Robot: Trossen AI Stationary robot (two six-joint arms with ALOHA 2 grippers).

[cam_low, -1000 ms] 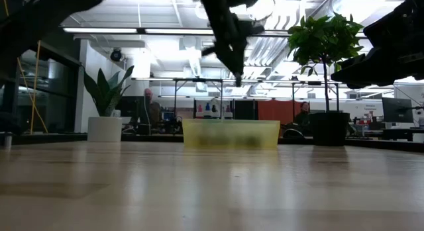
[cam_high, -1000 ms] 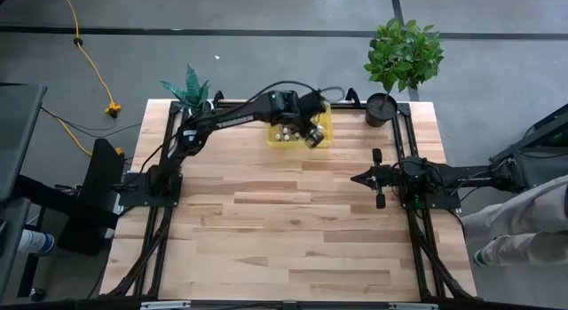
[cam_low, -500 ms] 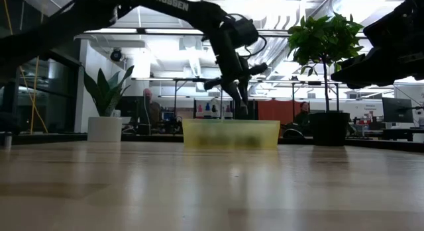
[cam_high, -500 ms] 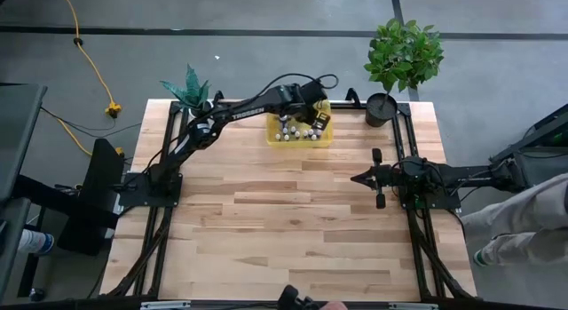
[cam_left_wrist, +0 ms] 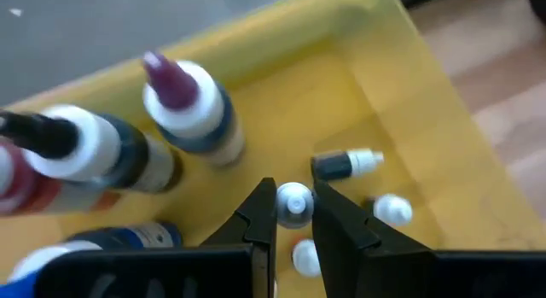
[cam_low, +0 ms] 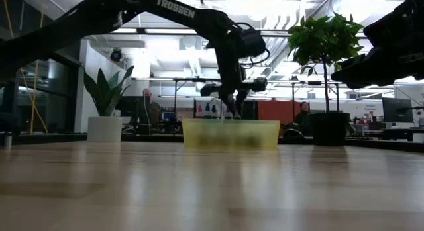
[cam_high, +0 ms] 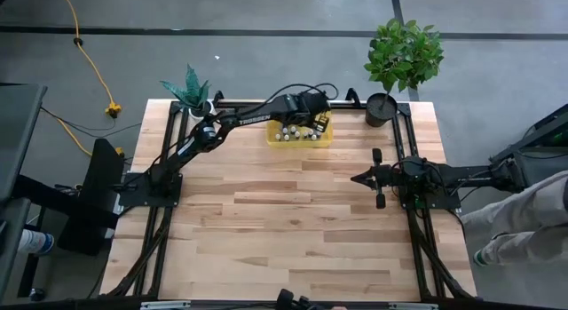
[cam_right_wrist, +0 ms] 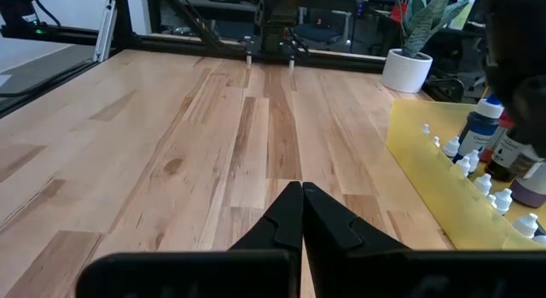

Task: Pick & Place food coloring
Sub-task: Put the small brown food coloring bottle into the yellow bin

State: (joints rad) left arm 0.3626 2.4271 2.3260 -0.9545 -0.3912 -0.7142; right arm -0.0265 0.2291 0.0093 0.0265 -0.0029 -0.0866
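Observation:
A translucent yellow tray [cam_high: 302,142] sits by the table's far edge, also seen in the low view as a yellow tray [cam_low: 232,134]. It holds the food coloring: larger bottles with a purple cap [cam_left_wrist: 181,100] and a dark cap [cam_left_wrist: 72,149], plus small whitish ones, one lying on its side [cam_left_wrist: 345,164]. My left gripper [cam_high: 308,123] reaches down into the tray and is shut on one small whitish bottle. My right gripper [cam_high: 355,178] waits shut above the table's right side, seen in its wrist view as a shut gripper [cam_right_wrist: 300,194]. My left gripper pinches a small whitish bottle at its cap [cam_left_wrist: 294,204] between its two fingertips [cam_left_wrist: 261,214]. The fingers come from above, pointing down into the tray. The bottle stands upright in the hold; whether its base rests on the tray floor is hidden.
A leafy plant [cam_high: 405,52] in a black pot [cam_high: 380,108] stands at the far right corner. A small plant [cam_high: 189,88] in a white pot [cam_low: 105,128] stands at the far left corner. Bare wood [cam_high: 284,239] covers the near half. People sit in the room behind.
My left gripper has moved from above the tray's near edge toward the far edge and down into the tray, staying shut on the small bottle. The right arm has kept still.

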